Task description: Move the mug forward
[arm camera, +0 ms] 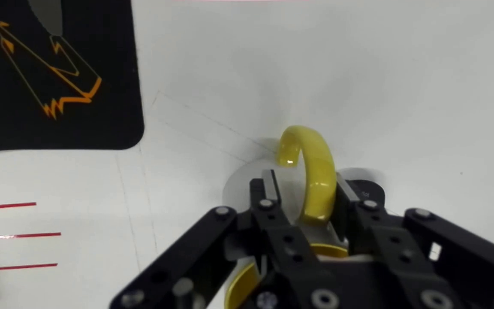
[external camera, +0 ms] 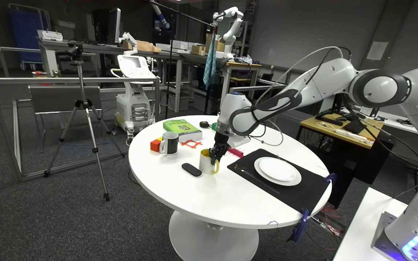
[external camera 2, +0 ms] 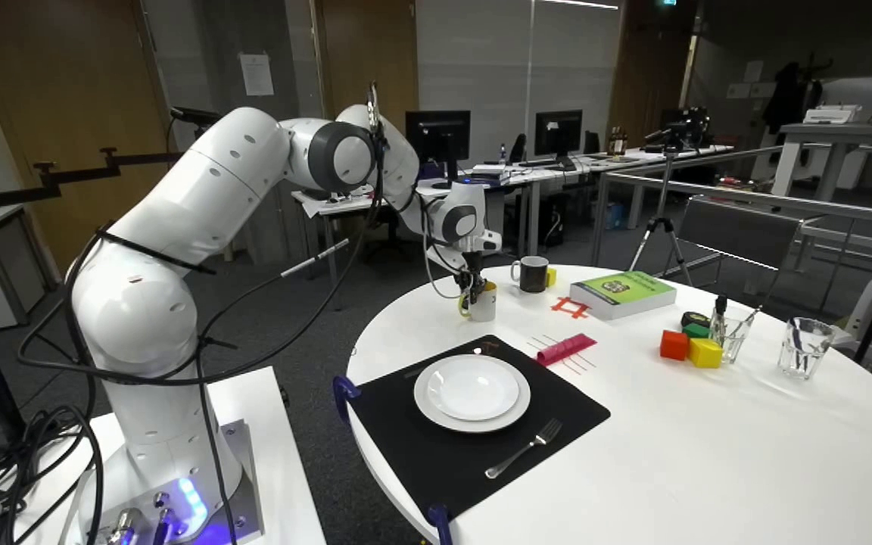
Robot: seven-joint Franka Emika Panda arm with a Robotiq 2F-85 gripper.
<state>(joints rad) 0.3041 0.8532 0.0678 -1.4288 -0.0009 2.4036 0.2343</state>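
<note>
The mug [external camera: 205,165] is white outside, with a yellow inside and a yellow handle. It stands upright on the round white table, and it also shows in an exterior view [external camera 2: 487,304]. My gripper [external camera: 215,154] points down at the mug's handle side, and it shows in an exterior view too [external camera 2: 471,286]. In the wrist view the gripper [arm camera: 308,185] has one finger on each side of the yellow handle [arm camera: 319,180]. A gap shows between the left finger and the handle; the right finger is close against it, contact unclear. The gripper hides most of the mug's rim.
A black remote [external camera: 191,169] lies close beside the mug. A dark-and-grey mug [external camera: 172,145], a red block [external camera: 155,145] and a green book [external camera: 190,136] stand farther off. A black placemat [external camera 2: 406,431] holds white plates [external camera 2: 474,387]. Glasses [external camera 2: 803,348] stand across the table.
</note>
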